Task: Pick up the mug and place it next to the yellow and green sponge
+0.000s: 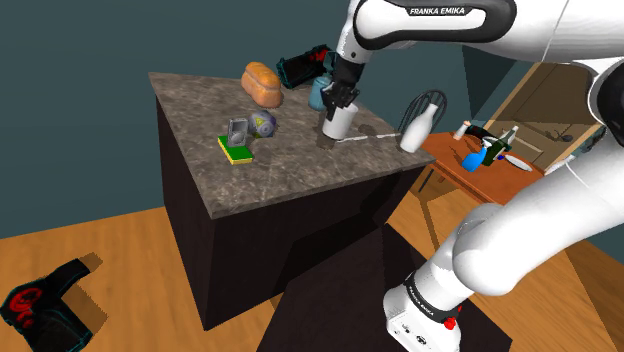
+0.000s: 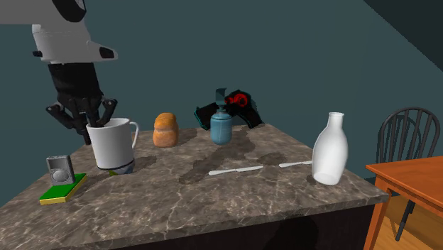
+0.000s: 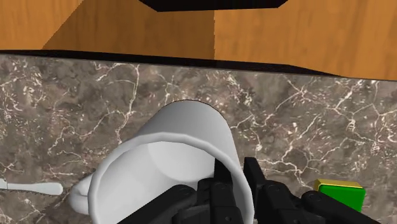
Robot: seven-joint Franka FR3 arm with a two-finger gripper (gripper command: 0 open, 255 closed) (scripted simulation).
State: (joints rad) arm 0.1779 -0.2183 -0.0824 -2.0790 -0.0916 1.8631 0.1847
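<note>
The white mug (image 1: 338, 123) (image 2: 111, 145) (image 3: 172, 146) hangs slightly tilted, low over the marble counter (image 1: 300, 170). My gripper (image 1: 340, 100) (image 2: 89, 124) (image 3: 235, 181) is shut on its rim, one finger inside the cup and one outside. The handle points away from the fingers. The yellow and green sponge (image 1: 237, 152) (image 2: 62, 188) (image 3: 340, 192) lies flat on the counter, toward the shoulder view's left of the mug, with a gap between them.
A small grey device (image 2: 59, 169) stands on the sponge, with a ball (image 1: 263, 123) beside it. On the counter are a bread loaf (image 2: 165, 130), a blue jar (image 2: 221, 128), a white bottle (image 2: 330, 149), a knife (image 2: 236, 170) and a black-red tool (image 2: 238, 105). A wooden table (image 1: 470, 165) stands beyond.
</note>
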